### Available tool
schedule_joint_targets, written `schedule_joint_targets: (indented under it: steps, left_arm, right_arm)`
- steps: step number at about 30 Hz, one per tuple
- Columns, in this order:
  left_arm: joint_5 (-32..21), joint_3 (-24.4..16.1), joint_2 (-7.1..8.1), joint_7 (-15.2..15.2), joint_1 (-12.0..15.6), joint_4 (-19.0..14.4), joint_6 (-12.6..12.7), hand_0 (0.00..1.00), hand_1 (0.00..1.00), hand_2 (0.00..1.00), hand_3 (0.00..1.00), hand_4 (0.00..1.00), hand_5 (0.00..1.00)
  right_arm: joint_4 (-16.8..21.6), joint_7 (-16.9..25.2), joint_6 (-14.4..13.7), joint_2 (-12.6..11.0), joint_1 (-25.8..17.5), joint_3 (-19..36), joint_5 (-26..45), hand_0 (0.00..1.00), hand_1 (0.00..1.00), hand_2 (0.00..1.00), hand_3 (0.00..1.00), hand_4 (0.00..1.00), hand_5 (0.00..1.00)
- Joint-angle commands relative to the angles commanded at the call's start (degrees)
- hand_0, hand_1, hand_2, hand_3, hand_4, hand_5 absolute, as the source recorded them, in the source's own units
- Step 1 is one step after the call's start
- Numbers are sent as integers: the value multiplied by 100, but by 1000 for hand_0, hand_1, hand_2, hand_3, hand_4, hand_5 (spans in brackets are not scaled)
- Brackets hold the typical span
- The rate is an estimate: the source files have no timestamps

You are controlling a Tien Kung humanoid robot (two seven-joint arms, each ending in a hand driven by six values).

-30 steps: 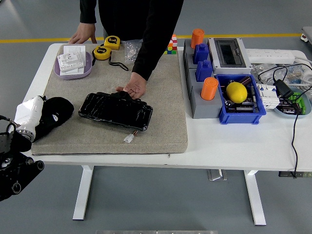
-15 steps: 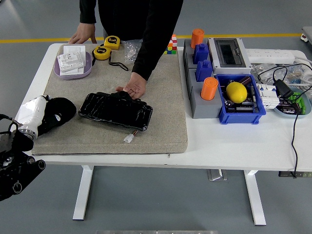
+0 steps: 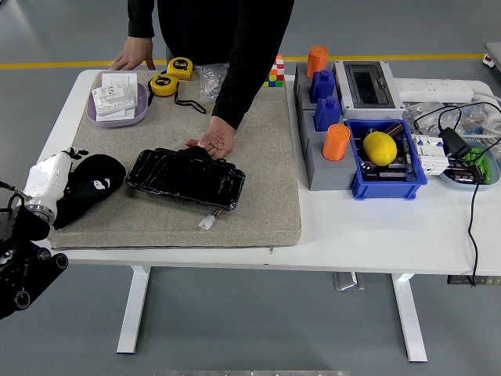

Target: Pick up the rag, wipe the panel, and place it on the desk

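Note:
My left arm comes in from the lower left, its white wrist [image 3: 45, 182] over the table's left edge. The left hand [image 3: 88, 185] is white, over the left end of the grey mat [image 3: 258, 196], opening beside a black rag [image 3: 100, 178] that has a white mark but is hard to tell apart from the fingers. The glossy black panel [image 3: 186, 178] lies flat on the mat just right of the rag, a small gap between them. A person's hand [image 3: 215, 141] rests on the panel's far edge. My right arm does not show.
The person's other hand [image 3: 133, 59] rests at the table's far left, by a purple tray of cards [image 3: 117, 102] and two yellow tape measures [image 3: 172, 76]. Grey holders with orange cups [image 3: 335, 142], a blue bin with a lemon [image 3: 381, 149], a breaker box and cables fill the right side.
My left hand with the rag has slid a little to the right and farther over the mat, closer to the panel. The person's hands and the panel have stayed put.

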Motion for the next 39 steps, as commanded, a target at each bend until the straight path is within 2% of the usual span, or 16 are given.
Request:
schedule_joint_targets:
  steps: [7,12,17,24,27,28,33,39]
  left_arm:
    - [85,-170,66,11,60,-255,-20,544,776,826,800,998,742]
    - [168,-298,139,62,132,-607,-43,541,779,824,796,998,747]
    - [-34,-427,210,54,250,-1024,-13,536,779,823,799,998,769]
    - [-724,-647,354,-139,497,-1935,147,535,766,814,803,998,762]
    - [-1025,-701,414,-255,576,-2226,198,535,766,814,803,998,762]
    - [-1151,-719,437,-309,604,-2322,203,526,734,772,795,998,718]
    - [-1720,-728,582,-501,711,-2747,208,526,734,772,795,998,718]
    - [-2710,-655,723,-812,829,-3247,206,523,729,761,789,998,705]
  right_arm:
    - [0,-4,-1,7,-19,12,-8,740,669,696,612,998,547]
    - [-1,-2,-4,14,-31,23,-14,740,669,696,611,998,546]
    - [-2,-4,-4,21,-43,14,-10,740,670,696,611,998,543]
    - [5,-12,-17,18,-51,28,-28,739,669,696,610,998,541]
    - [10,-10,-22,14,-45,12,-17,739,669,696,610,998,541]
    - [14,-8,-25,12,-43,4,-14,739,669,696,610,998,539]
    - [19,-12,-28,-2,-29,-31,-14,739,669,696,610,998,539]
    - [30,-20,-38,-33,-26,-36,-49,739,669,696,609,998,539]
